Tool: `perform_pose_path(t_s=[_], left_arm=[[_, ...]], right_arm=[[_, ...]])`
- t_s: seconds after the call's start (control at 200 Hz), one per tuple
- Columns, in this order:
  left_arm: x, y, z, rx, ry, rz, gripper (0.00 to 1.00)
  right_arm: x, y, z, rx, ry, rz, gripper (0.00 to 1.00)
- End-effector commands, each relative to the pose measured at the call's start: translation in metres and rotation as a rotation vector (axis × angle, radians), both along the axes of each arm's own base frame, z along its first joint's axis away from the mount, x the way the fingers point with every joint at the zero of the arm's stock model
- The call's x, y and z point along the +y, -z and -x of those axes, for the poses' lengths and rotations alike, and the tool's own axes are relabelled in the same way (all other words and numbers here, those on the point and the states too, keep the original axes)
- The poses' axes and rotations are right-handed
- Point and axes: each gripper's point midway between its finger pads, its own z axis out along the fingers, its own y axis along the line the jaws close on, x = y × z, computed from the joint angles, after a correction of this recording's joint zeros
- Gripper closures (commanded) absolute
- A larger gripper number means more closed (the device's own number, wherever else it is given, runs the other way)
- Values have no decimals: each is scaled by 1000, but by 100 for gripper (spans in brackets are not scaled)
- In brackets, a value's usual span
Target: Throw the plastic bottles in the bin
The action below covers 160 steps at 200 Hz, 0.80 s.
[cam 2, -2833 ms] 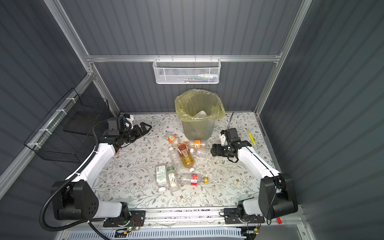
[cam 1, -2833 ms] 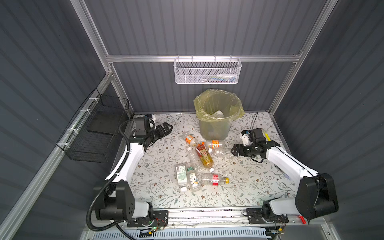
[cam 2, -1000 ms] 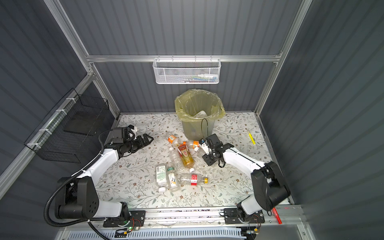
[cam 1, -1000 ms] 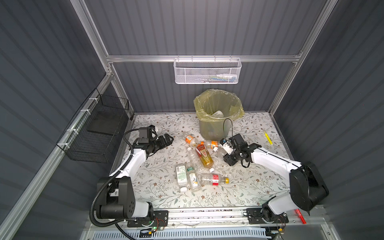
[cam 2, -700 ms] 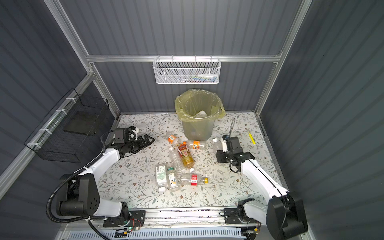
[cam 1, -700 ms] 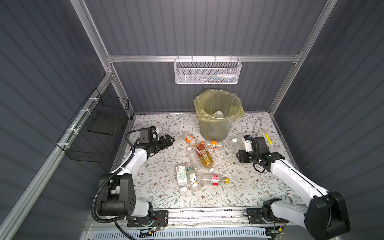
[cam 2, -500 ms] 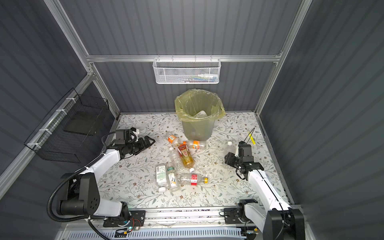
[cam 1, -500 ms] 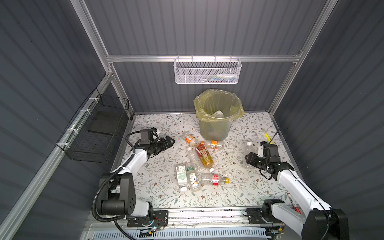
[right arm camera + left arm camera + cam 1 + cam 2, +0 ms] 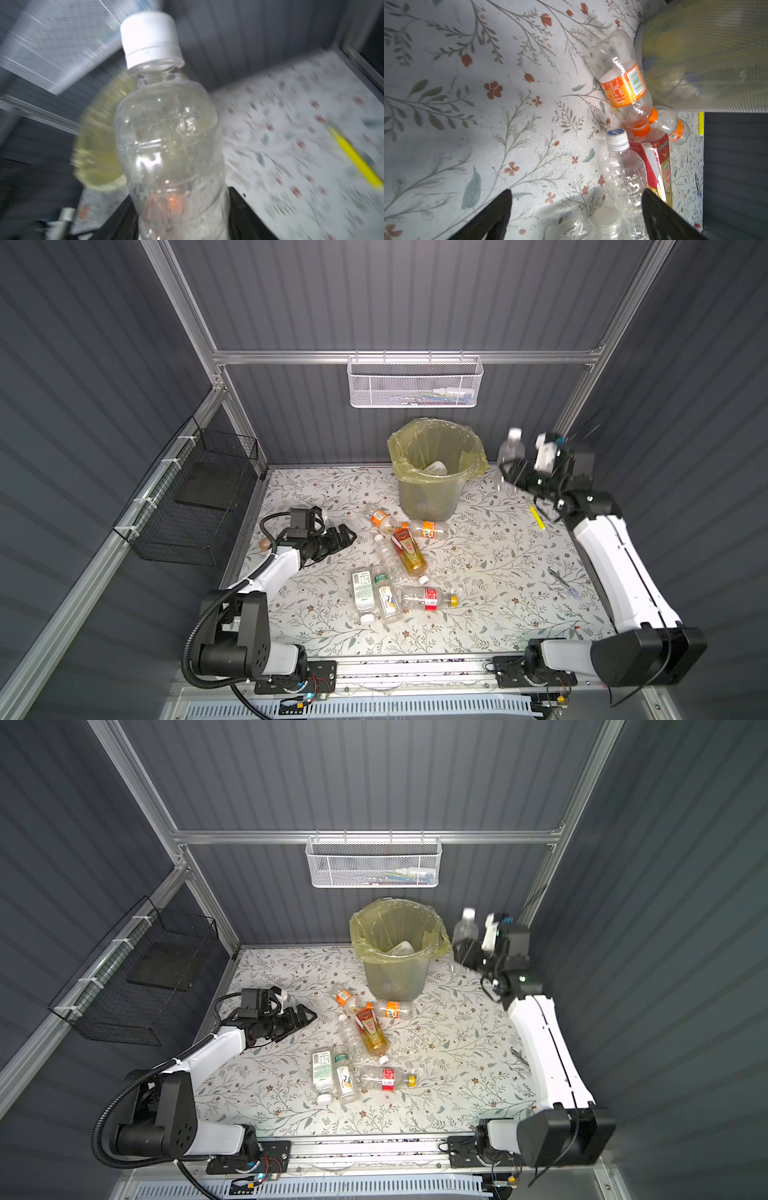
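Observation:
The bin [image 9: 428, 497], grey with a yellow bag, stands at the back of the floral table; a white item lies inside. My right gripper [image 9: 512, 472] is raised just right of the bin's rim, shut on a clear white-capped bottle [image 9: 512, 448] that points upward; the right wrist view shows this bottle [image 9: 170, 135] between the jaws with the bin [image 9: 97, 145] blurred behind. Several bottles lie in front of the bin: orange-labelled [image 9: 380, 517], amber with a red label [image 9: 407, 549], clear [image 9: 386, 558], red-banded [image 9: 428, 598]. My left gripper [image 9: 347, 536] is open and low, left of them, empty [image 9: 576, 193].
A white mesh basket [image 9: 413, 383] hangs on the back wall above the bin. A black wire basket [image 9: 195, 497] hangs on the left wall. A yellow pen [image 9: 536, 516], a small metal tool [image 9: 559, 576] and a red marker [image 9: 579, 630] lie along the right side.
My right arm took the clear bottle from in front of the bin, swung right with it and lifted it beside the bin's rim. The left gripper crept slightly toward the bottles.

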Motion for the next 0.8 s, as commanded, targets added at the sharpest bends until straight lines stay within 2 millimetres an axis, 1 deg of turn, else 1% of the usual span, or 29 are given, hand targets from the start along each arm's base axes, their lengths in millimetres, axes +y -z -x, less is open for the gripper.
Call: perform_pose_path(t_s=[0.0,0.05,0.09,0.11,0.14,0.145,0.19,0.29,0.355,0.38,0.39,0.395,0.49,0.505,0.6,0.64,0.67,0.72,0.795], left_arm=[[-6,5,23,36,19,-31,1],[-6,5,30,42,15,-26,0],[-4,6,36,49,3,-29,0],[-3,7,41,58,3,-31,0],[-2,6,46,63,1,-30,0],[-2,6,47,65,0,-30,0],[0,6,54,74,-6,-28,0],[2,8,67,103,-10,-29,0],[2,11,74,122,-10,-30,0],[2,12,76,123,-12,-28,0],[2,12,76,124,-13,-26,0],[2,12,76,126,-13,-26,0],[-2,17,80,141,-12,-16,0],[-3,18,81,143,-10,-15,0],[-11,20,85,154,10,-15,0],[-15,22,88,161,20,-14,0],[-13,26,87,161,8,-41,0],[-19,30,89,169,23,-52,0],[-27,36,92,180,45,-75,0]], right_arm=[[39,-27,-4,55,-151,-35,9],[32,-25,-13,76,-122,-28,1],[24,-17,-14,94,-98,-35,1],[21,-11,-14,105,-88,-43,1],[12,-2,-13,112,-61,-57,1],[10,-4,-12,105,-57,-61,1],[-5,16,-9,120,-12,-93,1],[-38,53,10,150,82,-140,1],[-53,83,23,183,134,-153,1],[-58,91,28,189,151,-157,1],[-60,99,30,201,158,-159,1],[-60,99,31,200,160,-159,1],[-68,154,49,306,202,-181,1],[-68,157,50,302,202,-183,1],[-66,198,64,377,207,-193,1],[-66,212,69,402,209,-189,1],[-66,222,73,421,214,-184,2],[-66,235,79,452,214,-175,3],[-66,247,83,483,209,-159,4]])
